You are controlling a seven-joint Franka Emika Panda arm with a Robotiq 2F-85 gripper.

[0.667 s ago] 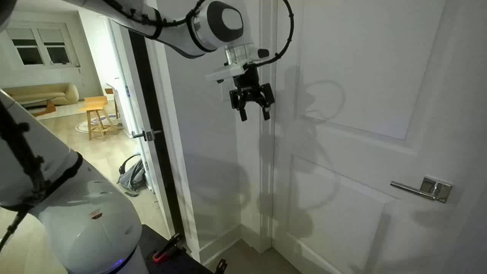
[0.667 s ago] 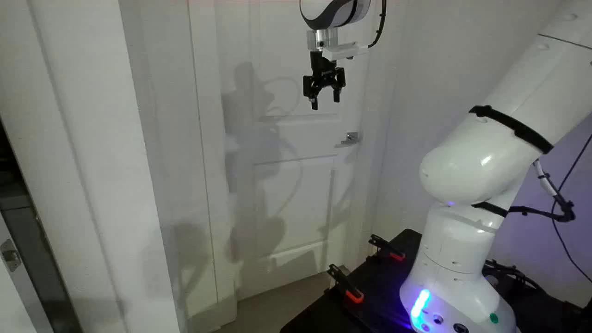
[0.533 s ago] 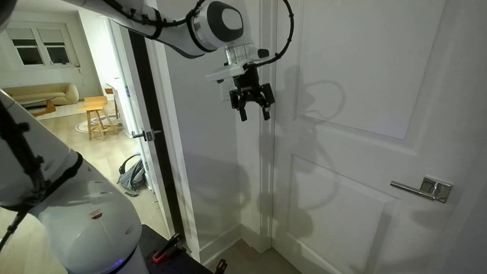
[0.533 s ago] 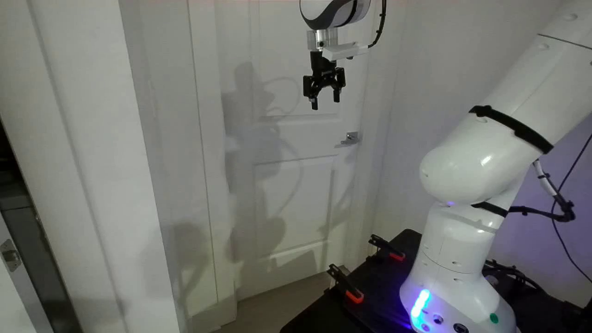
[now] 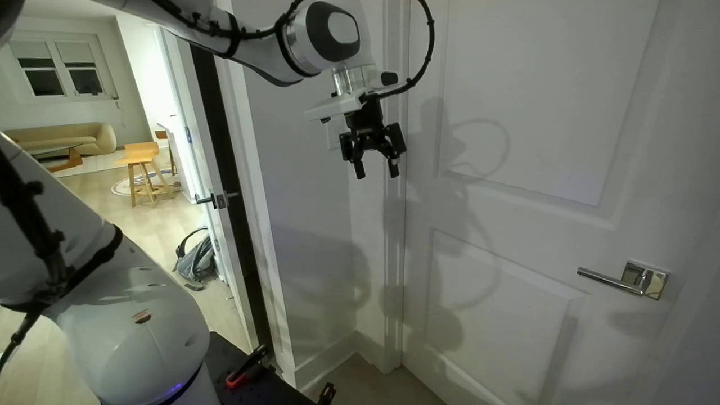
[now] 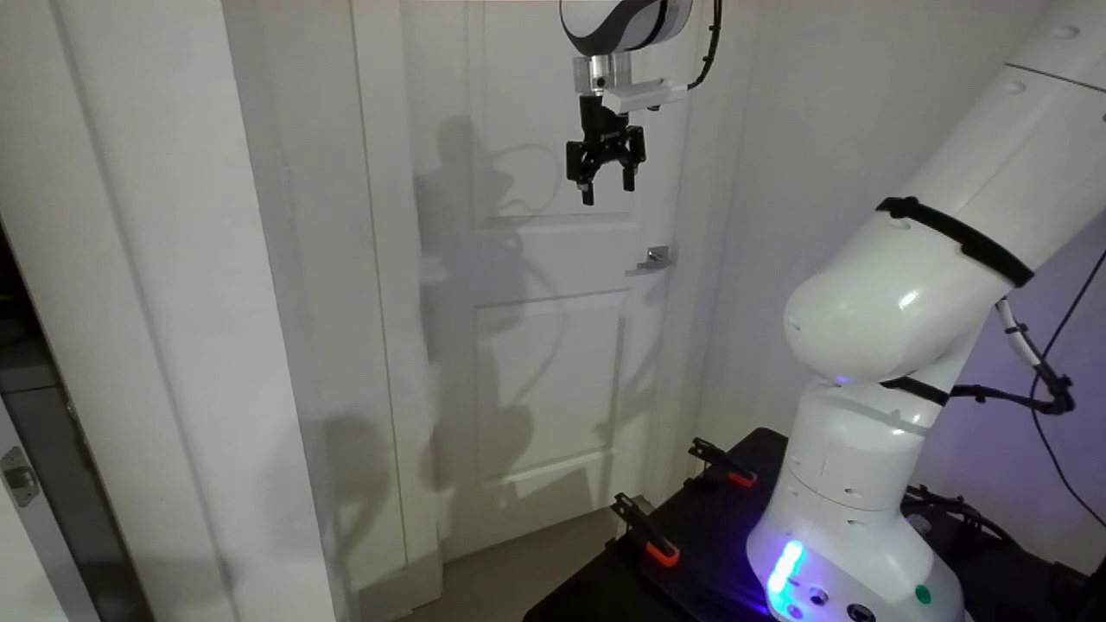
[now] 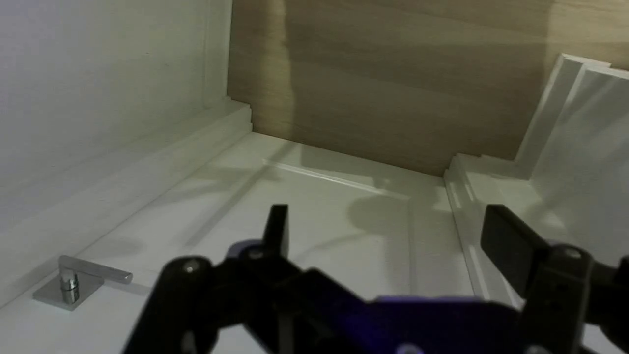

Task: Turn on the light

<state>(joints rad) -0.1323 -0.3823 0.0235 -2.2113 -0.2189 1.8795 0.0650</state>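
Note:
A white wall plate point(image 5: 333, 135), which looks like the light switch, is on the narrow wall behind my gripper in an exterior view. It is partly hidden by the gripper and the camera mount, and its switch position cannot be made out. My gripper point(image 5: 377, 171) hangs pointing down, open and empty, in front of that wall's corner with the door frame. In an exterior view the gripper point(image 6: 608, 190) shows with its fingers apart in front of the white door. In the wrist view the gripper's fingers point(image 7: 385, 216) are wide apart with nothing between them. The plate is out of the wrist view.
A closed white door point(image 5: 523, 112) with a metal lever handle point(image 5: 610, 281) stands beside the gripper; the handle also shows in the wrist view point(image 7: 96, 270). An open door point(image 5: 197, 140) leads to a lit room. Red-and-black clamps point(image 6: 661, 553) sit on the black base table point(image 6: 596, 587).

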